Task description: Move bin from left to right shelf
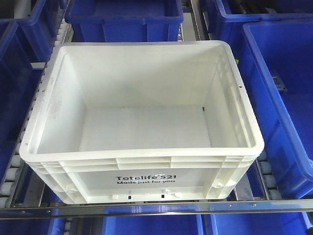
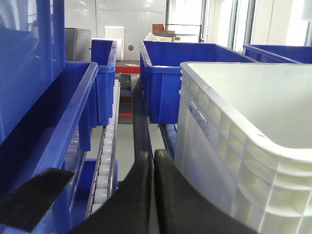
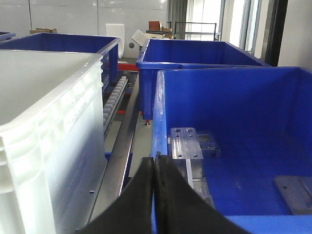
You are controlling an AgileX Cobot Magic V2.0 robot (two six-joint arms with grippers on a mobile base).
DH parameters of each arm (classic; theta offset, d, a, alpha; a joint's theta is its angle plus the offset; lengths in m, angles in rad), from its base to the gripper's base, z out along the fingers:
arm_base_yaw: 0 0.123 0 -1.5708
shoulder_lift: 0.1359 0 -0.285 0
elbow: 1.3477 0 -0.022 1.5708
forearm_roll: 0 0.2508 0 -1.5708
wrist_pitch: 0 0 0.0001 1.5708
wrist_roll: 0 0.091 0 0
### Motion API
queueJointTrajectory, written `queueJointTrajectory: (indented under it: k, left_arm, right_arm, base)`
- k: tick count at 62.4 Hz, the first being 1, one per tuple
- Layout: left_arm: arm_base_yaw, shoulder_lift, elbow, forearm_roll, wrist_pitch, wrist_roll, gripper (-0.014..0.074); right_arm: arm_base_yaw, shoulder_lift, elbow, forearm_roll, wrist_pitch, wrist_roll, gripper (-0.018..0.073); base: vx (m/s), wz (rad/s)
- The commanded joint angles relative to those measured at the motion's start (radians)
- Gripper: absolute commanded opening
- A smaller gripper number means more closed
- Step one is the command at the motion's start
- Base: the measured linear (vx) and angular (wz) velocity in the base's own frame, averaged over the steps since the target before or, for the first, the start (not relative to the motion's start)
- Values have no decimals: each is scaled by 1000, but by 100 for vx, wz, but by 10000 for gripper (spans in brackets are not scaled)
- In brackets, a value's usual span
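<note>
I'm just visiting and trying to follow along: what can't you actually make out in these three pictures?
- Front view: neither gripper appears; the large white ribbed plastic bin fills the frame and covers the roller shelf under it.
- Left wrist view: the left gripper is cut off by the bottom edge; the bin's inside is hidden behind its wall.
- Right wrist view: grey metal parts in the dark blue plastic crate are unidentifiable, partly behind the right gripper.
</note>
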Motion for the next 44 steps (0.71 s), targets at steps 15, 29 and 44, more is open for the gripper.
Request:
queueJointTrajectory:
  k: [15,29,44]
  left_arm:
    - [-6,-10,-21,-3,-73,-8,-6]
    - [-6,-10,-21,-3,-73,-8,-6]
    - [40,-12,-22,-3,-72,-8,-6]
  right_arm:
    - [1,-16,10,0,-75,-11,-8]
    - [1,-16,10,0,-75,-11,-8]
    - [1,-16,10,0,-75,-11,-8]
  base:
    - [0,0]
    - [0,0]
    - [0,0]
